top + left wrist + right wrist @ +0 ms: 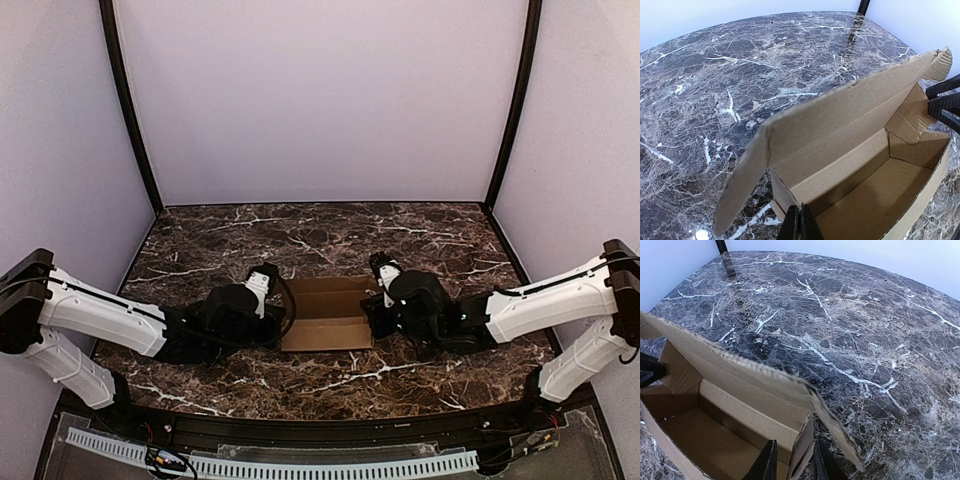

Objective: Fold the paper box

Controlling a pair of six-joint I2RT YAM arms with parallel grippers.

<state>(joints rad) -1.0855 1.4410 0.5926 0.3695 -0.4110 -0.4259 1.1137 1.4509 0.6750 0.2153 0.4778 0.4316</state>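
Note:
The paper box [325,312] is brown cardboard, formed into an open tray at the table's middle, with its long lid flap standing up along the far side. My left gripper [276,302] is at the box's left end. In the left wrist view [800,214] its fingers are pressed together on the upper edge of the left end wall [782,192]. My right gripper [373,305] is at the right end. In the right wrist view [795,460] its fingers stand apart, one inside and one outside the right end wall [804,445]. The box's inside [700,435] is empty.
The dark marble table [320,240] is walled by plain white panels at the back and both sides. Black corner posts [130,110] stand at the back left and back right. A white perforated rail [300,465] runs along the near edge.

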